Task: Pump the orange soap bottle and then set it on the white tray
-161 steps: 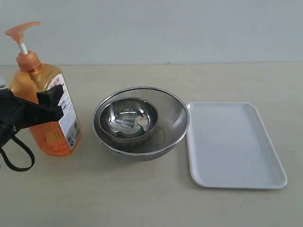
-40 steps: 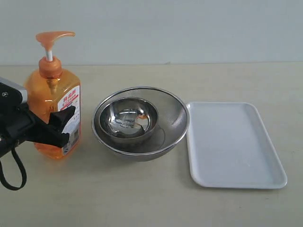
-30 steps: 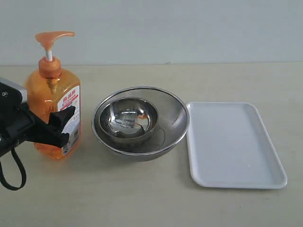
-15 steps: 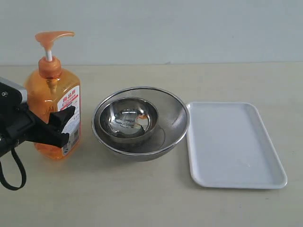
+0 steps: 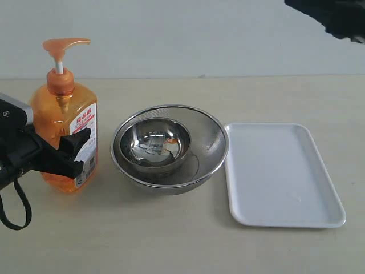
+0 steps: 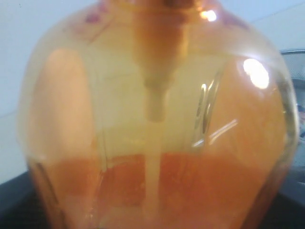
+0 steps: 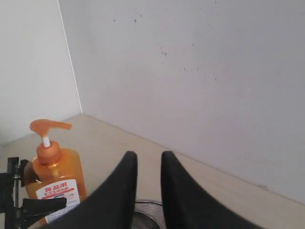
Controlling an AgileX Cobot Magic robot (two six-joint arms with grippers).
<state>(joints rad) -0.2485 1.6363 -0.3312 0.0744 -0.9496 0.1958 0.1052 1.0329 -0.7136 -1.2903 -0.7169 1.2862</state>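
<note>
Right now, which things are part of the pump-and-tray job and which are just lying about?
In the job: soap bottle, gripped by the left claw; white tray; right claw, up high, empty.
Lying about: small steel bowl, nested in the big mesh bowl.

Tall translucent orange soap bottle (image 5: 60, 111) standing upright at far left, orange pump head raised on its white stem, spout pointing right, white label with red print on its right face, white tray (image 5: 282, 174) lying flat at right, rectangular, round-cornered, low-rimmed, well apart from the bottle
</note>
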